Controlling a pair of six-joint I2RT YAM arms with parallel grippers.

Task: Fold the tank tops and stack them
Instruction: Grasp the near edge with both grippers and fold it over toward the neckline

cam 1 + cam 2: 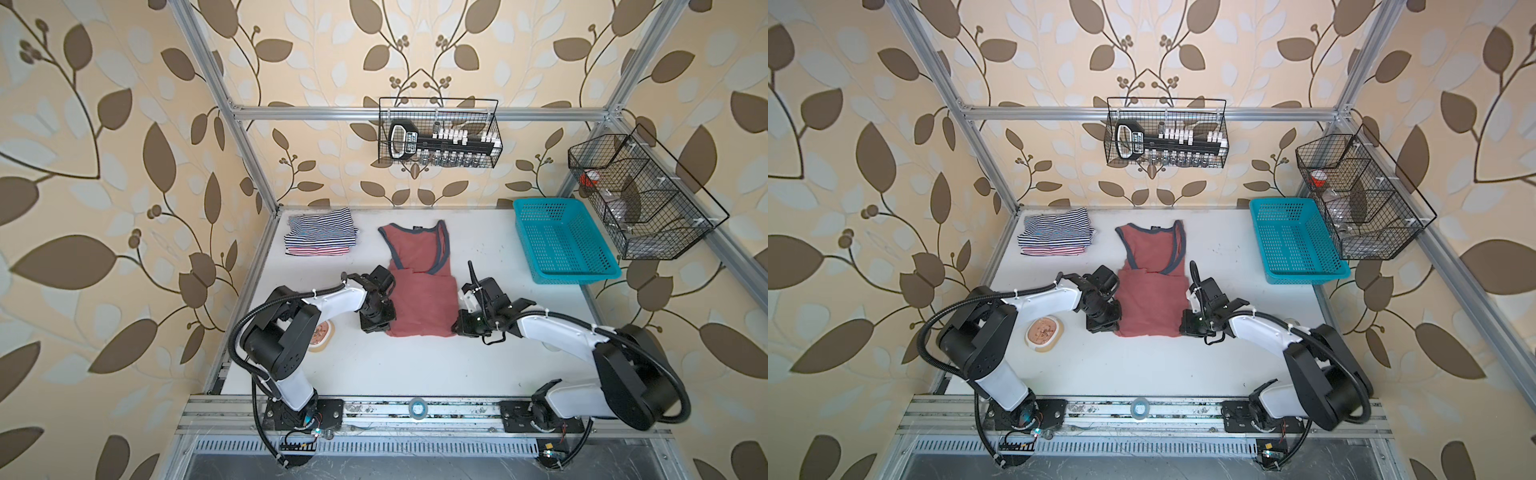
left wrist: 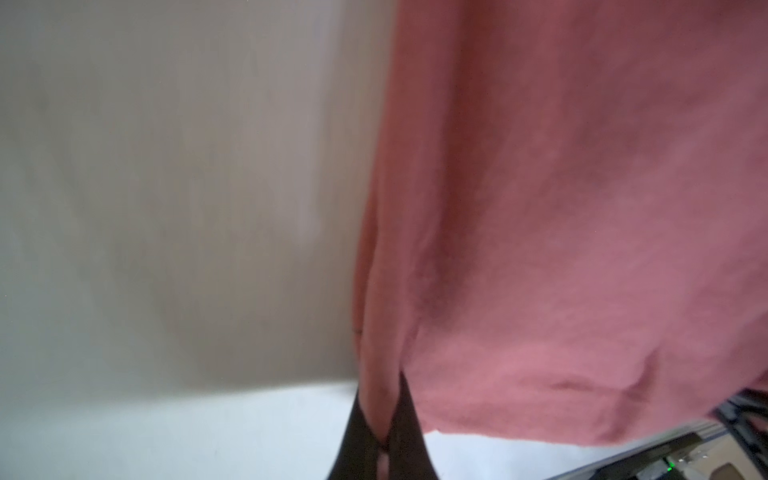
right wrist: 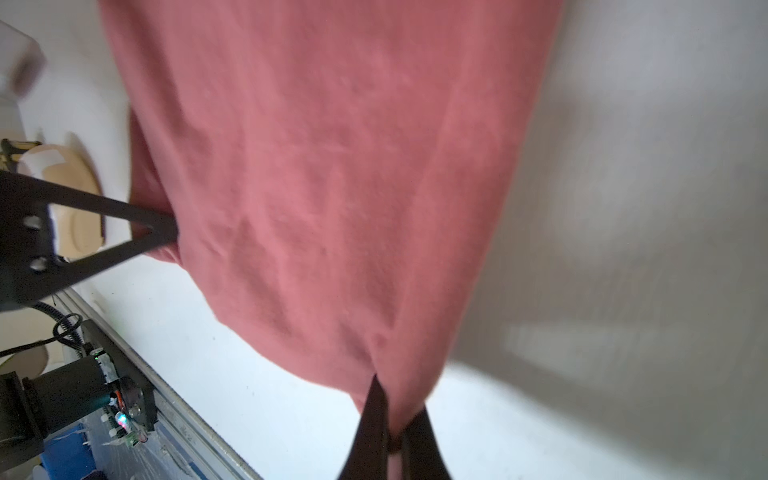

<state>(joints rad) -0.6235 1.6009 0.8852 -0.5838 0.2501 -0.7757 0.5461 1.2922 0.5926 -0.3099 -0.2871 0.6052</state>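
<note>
The left tool (image 2: 380, 401) and right tool (image 3: 397, 405) are each clamped on a hem corner of the red top (image 1: 419, 299), which is spread mid-tabletop (image 1: 415, 365). Uneven lifting could skew the fold. A thin pinch might slip.

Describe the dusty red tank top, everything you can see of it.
The dusty red tank top is soft, matte cloth with grey-blue trim around neck and armholes and a small dark label at the neckline. It lies on the white table, neck toward the far edge, with a fold line across its middle. The left gripper and right gripper are shut on its two hem corners.
</note>
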